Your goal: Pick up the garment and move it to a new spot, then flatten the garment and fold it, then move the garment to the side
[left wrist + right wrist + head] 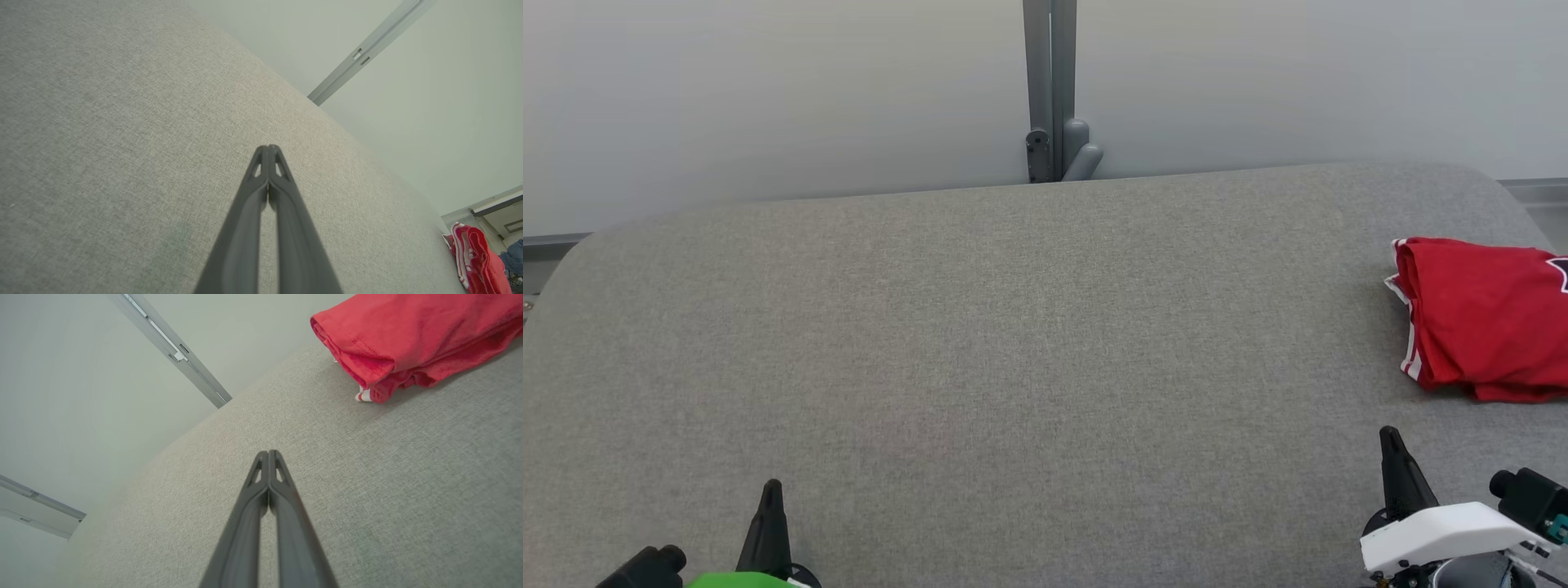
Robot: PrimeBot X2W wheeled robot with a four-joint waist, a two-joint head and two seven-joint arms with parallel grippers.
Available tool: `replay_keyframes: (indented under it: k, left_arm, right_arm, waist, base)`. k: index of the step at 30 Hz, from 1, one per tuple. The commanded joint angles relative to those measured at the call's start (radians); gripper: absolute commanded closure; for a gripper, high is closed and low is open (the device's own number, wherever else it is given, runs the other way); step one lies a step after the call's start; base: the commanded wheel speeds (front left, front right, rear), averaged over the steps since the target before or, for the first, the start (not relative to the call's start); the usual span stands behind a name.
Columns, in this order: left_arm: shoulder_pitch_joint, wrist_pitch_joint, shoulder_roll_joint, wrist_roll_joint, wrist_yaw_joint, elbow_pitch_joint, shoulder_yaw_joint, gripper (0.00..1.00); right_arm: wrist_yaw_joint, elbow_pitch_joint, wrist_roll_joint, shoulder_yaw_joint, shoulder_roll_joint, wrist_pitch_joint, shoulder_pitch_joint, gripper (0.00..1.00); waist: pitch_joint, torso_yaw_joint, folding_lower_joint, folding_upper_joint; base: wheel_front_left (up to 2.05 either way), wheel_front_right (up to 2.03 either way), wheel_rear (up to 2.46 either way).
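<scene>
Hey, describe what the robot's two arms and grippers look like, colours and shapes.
Both the left gripper and right gripper have long, dark grey jaws tapering to points, with small triangular cut-outs near the tips. The left wrist shell is bright green, the right wrist shell white.

Bright, even, diffuse light. A faint, soft shadow lies along the near edge of the garment. Both wrist views blur the fingers close to the lens.

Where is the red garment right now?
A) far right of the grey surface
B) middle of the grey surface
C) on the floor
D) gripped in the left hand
A: the red garment lies near the right edge of the grey surface, with nothing touching it.
</scene>
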Motion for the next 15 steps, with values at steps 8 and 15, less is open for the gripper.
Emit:
replay_keyframes:
  k: [8, 15]
  left_arm:
    - [-0.045, 0.030, 0.005, -0.114, -0.004, -0.020, 0.015, 1.00]
    - [-0.061, 0.053, 0.006, -0.199, -0.005, -0.024, 0.021, 1.00]
  right_arm:
    - [0.000, -0.020, 0.131, -0.005, -0.007, 0.029, -0.039, 1.00]
    - [-0.001, -0.022, 0.229, -0.007, -0.008, 0.053, -0.050, 1.00]
  waist:
    - [0.003, 0.000, 0.0000, 0.0000]
    - [0.006, -0.001, 0.0000, 0.0000]
  base:
    - [0.00, 0.00, 0.00]
    - [0.00, 0.00, 0.00]
